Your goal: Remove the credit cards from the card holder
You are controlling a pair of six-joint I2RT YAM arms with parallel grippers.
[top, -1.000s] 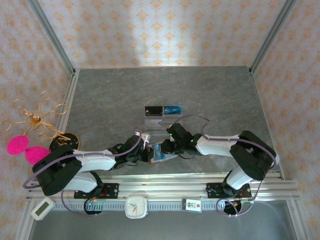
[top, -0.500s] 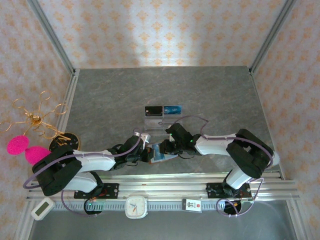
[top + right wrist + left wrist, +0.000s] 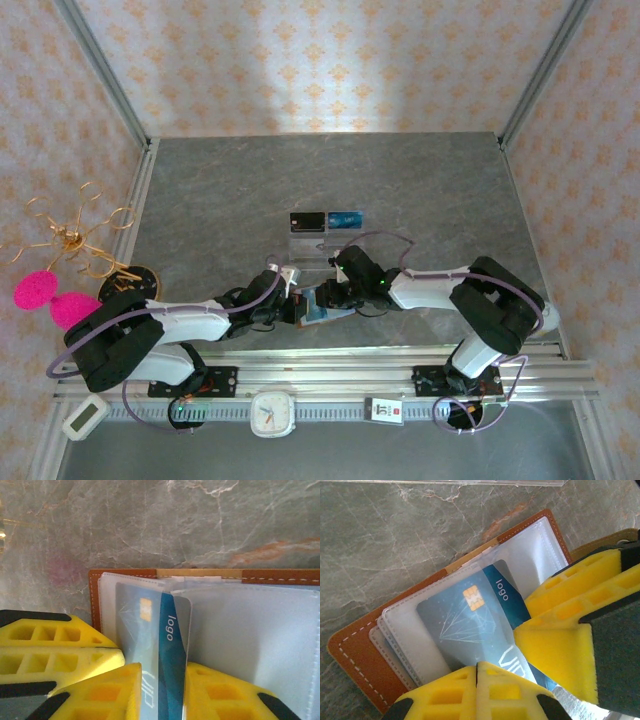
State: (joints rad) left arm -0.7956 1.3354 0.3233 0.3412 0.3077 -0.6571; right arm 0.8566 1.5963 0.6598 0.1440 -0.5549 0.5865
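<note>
Currently poking from open wallet (image 3: 355, 650) at near table (image 3: 200, 200) edge: card (image 3: 465, 622), light, stiff, slick; near end between open fingers of right claw (image 3: 162, 672), left claw (image 3: 477, 669) pressed together alongside; likely best held across flat faces.

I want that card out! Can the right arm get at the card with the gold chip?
Probably yes. The right gripper has a finger on each side of the credit card, which lies in the open card holder. Nothing seems to block it.
</note>
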